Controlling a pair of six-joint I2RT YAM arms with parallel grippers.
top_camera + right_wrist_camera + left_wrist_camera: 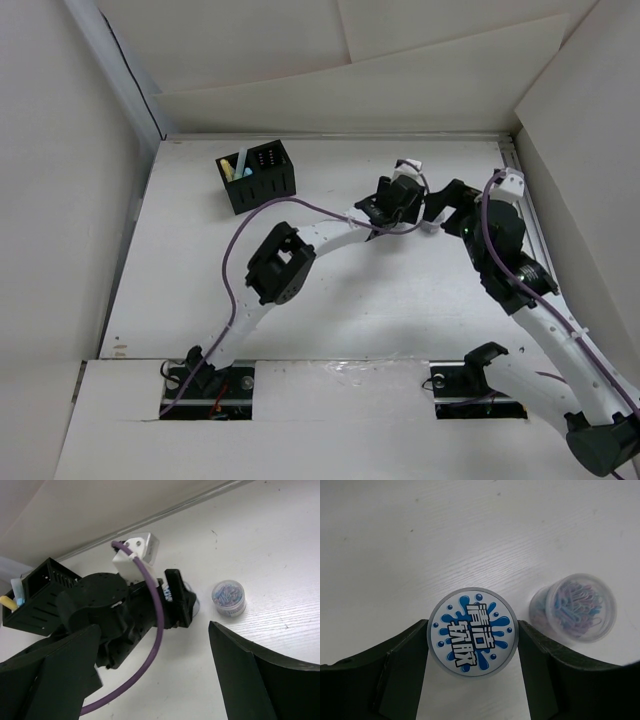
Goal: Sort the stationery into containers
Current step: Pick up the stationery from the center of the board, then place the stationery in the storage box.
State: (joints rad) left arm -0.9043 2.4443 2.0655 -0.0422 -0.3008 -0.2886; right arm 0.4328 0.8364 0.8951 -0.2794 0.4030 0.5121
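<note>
My left gripper [472, 630] pinches the round labelled tub [472, 639] across its sides, likely light, rigid and slick; right gripper [154, 627] gapes empty.

Blue-labelled tub [471, 632] is held beside clear clip tub [579, 607].

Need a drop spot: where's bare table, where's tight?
Free: table left of left arm, up to the organiser; also centre, between left arm and right arm. Tight: far right, left pincer and right pincer crowd splash-label tub and paper-clip tub.

The table [395, 540] looks matt and wood-grained, the small tub [572, 607] clear plastic, the round lid [472, 632] glossy.
</note>
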